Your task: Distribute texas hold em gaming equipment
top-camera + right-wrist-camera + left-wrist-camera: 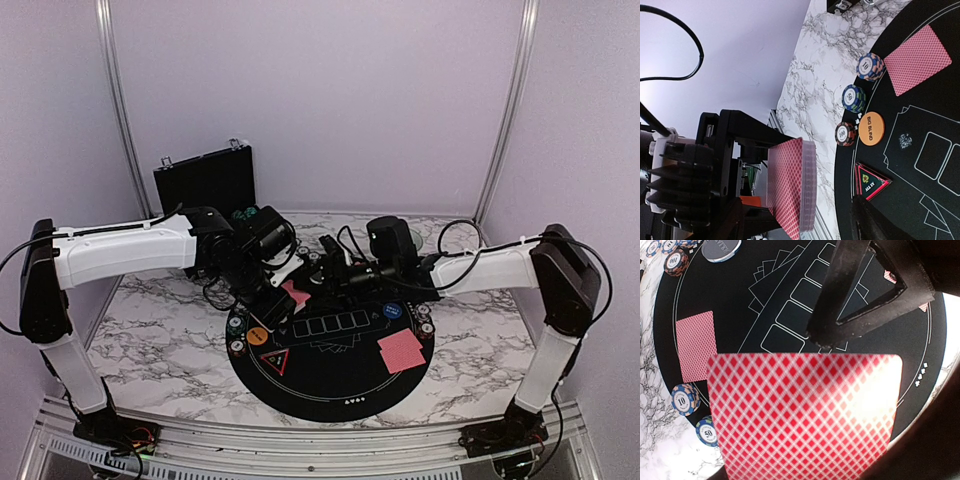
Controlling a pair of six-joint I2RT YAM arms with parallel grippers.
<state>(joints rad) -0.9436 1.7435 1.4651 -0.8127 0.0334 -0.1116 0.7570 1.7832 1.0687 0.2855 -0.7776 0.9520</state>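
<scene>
While my left end effector (pixel 285 295) grasps pinkish-red-backed playing cards (pixel 790 190) and my right end effector (pixel 320 268) hangs released, a round orange disc (pixel 871 129) beside striped chips (pixel 854 98) reads "BIG BLIND".

A red-backed deck (pixel 790 187) is held up off the black mat (pixel 940 95). A face-down card (pixel 917 59) lies beside three striped chip stacks (pixel 853 98) and an orange button (pixel 871 129).
</scene>
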